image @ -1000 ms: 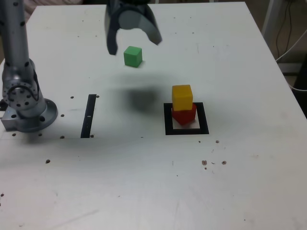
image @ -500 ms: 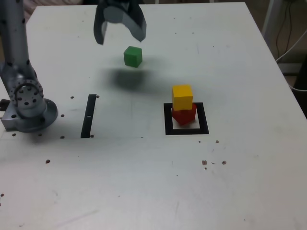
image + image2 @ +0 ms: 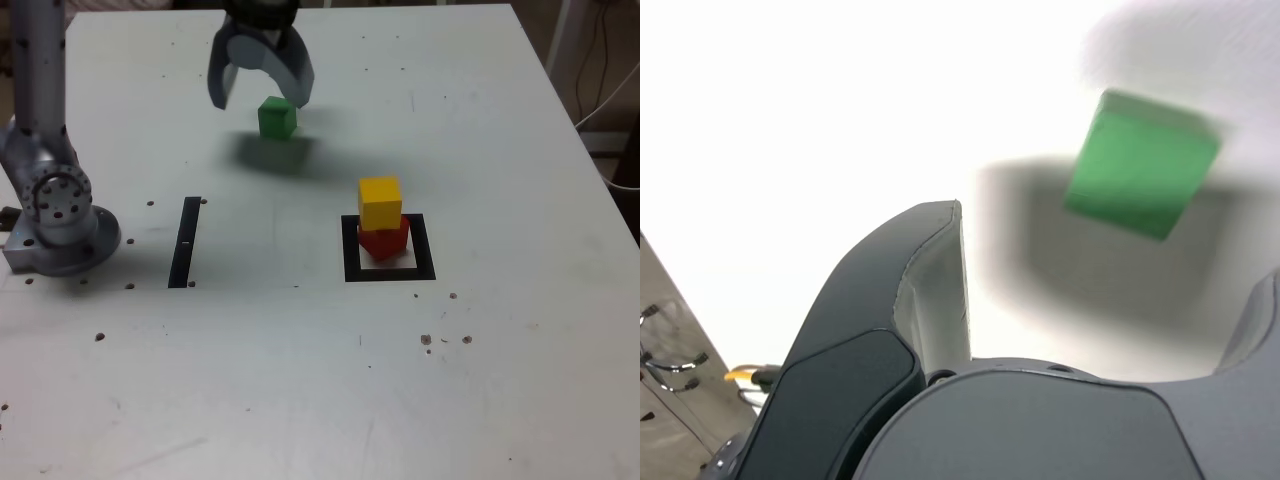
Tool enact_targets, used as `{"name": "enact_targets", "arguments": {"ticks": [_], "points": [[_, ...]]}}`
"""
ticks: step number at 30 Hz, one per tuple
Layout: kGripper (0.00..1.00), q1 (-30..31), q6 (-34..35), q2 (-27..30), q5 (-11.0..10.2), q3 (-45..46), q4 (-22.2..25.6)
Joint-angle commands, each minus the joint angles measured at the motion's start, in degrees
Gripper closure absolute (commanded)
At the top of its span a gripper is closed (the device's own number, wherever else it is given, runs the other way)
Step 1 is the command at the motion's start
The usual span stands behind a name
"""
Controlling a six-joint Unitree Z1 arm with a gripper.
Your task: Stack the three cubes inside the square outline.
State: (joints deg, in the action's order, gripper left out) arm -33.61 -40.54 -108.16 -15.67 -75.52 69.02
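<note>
Exterior view: you have the gripper point(image 3: 262, 103) up near the far side of the white table point(image 3: 500, 350), above the tabletop, with its two fingers point(image 3: 297, 75) spread wide and nothing between them. Its soft shadow falls on the table just below it in the picture, around the near side of the green cube point(image 3: 277, 120). You can see that cube sitting alone on the tabletop, its upper part close to the finger on the exterior view's right and slightly overlapped by it.

Toward the exterior view's right, and nearer the camera, you have the other two cubes stacked. The red cube point(image 3: 384, 243) is at the bottom, inside the square outline point(image 3: 424, 250), turned so that one corner faces the camera. The yellow cube point(image 3: 380, 204) rests on top of it, covering the red one's upper part from this angle. The outline's black border shows around the stack, with some of its white centre visible.

To the exterior view's left of the outline, well apart from it, you have the thin black strip point(image 3: 185, 242) on the table, between the outline and the arm's round base point(image 3: 75, 245).

In your wrist view, the green cube lies beyond the parted fingers, clear of both, with a broad shadow beside it.
</note>
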Motion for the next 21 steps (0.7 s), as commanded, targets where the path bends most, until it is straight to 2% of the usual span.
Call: {"name": "enact_targets", "arguments": {"ticks": [1, 11, 17, 21], "points": [[0.03, -0.52, -0.45, -1.35, 0.16, -0.73, -0.26], [0.08, -2.58, -2.41, -5.31, 2.11, -2.80, -0.24], [0.26, -3.33, -2.46, -5.38, 3.57, -2.57, -1.02], [0.37, -3.89, -2.41, -5.41, 4.42, -1.69, -3.83]]}}
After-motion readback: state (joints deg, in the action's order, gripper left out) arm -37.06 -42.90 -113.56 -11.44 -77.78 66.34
